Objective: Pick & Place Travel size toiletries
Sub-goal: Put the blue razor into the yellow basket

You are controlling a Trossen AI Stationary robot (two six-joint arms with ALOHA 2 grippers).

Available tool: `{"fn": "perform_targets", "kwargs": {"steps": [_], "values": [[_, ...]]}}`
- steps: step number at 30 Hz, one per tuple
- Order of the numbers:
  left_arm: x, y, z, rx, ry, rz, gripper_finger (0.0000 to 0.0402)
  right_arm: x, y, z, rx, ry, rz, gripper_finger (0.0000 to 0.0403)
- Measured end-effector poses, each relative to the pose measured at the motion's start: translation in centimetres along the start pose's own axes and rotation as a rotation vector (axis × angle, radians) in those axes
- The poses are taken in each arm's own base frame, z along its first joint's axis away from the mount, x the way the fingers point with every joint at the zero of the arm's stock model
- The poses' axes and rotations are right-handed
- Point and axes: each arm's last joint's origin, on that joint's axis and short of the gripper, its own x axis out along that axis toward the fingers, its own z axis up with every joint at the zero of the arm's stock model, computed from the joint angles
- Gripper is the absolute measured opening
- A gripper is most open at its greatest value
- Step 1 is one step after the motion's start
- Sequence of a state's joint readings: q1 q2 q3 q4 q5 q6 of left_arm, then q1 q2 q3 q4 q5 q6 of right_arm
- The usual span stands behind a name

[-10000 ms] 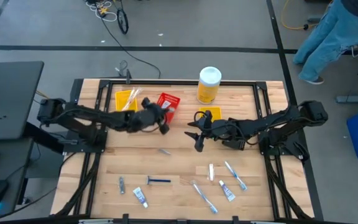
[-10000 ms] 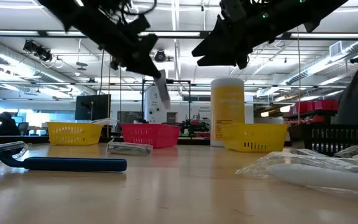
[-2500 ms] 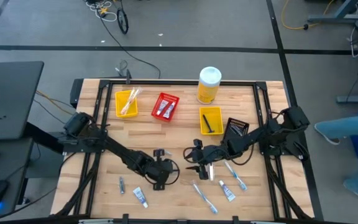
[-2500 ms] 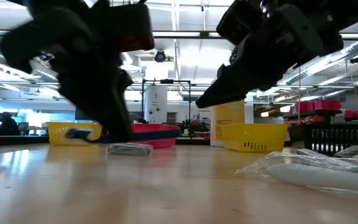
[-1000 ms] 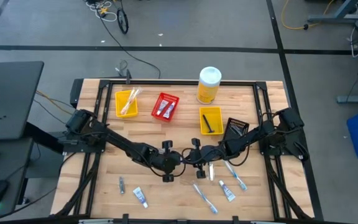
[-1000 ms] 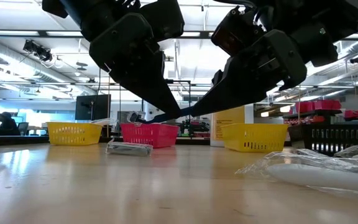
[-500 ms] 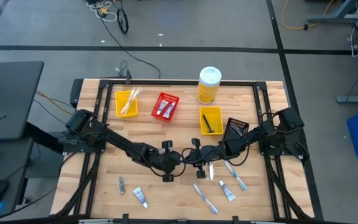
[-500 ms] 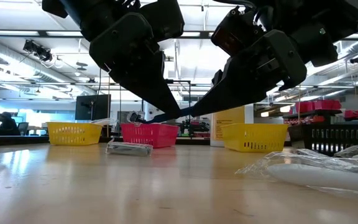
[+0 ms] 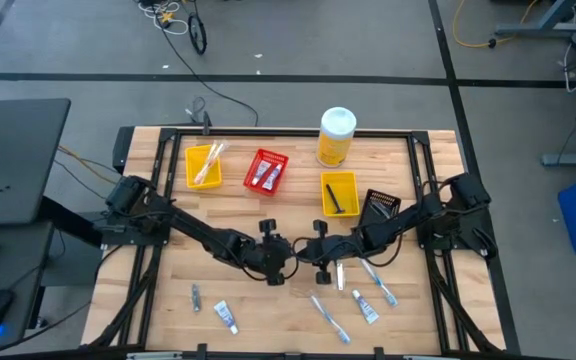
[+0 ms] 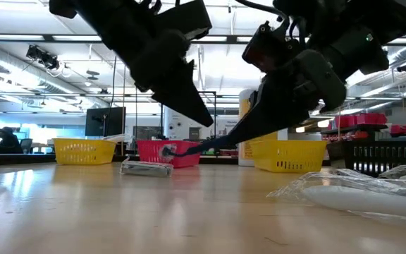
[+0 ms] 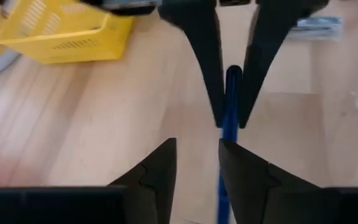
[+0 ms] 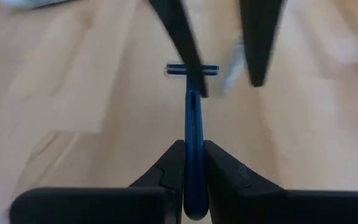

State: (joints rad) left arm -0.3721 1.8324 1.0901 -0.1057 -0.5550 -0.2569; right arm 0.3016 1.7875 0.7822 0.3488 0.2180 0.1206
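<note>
Razor point(image 12: 191, 118) pinched by its blue handle in right gripper point(image 12: 190, 163), seen in right wrist view. Left gripper point(image 11: 196, 163) is spread open beside the handle; high view hides the razor.

A robotics lab: open hall with ceiling strip lights point(image 10: 20, 53), floor cables point(image 9: 183, 25)

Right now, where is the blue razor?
The blue razor is above mid-table, pinched in the right gripper, with the open left gripper facing it.
</note>
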Motion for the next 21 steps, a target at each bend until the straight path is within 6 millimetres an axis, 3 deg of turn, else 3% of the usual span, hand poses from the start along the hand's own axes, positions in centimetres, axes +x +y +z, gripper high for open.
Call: {"fn": "perform_targets", "kwargs": {"steps": [5, 15, 21], "values": [[-0.7, 0.3, 0.5, -0.012, -0.022, 0.010, 0.0129, -2.2, -0.9, 1.0, 0.037, 0.019, -0.171, 0.0046], [-5.6, 3.1, 3.0, -0.068, -0.113, 0.095, 0.0124, -10.2, -5.3, 0.9, 0.223, 0.182, -0.657, 0.0046], [-6.2, 3.4, 3.4, -0.088, -0.129, 0.091, 0.0124, -11.2, -8.3, -0.7, 0.442, 0.306, -0.707, 0.0046]]}}
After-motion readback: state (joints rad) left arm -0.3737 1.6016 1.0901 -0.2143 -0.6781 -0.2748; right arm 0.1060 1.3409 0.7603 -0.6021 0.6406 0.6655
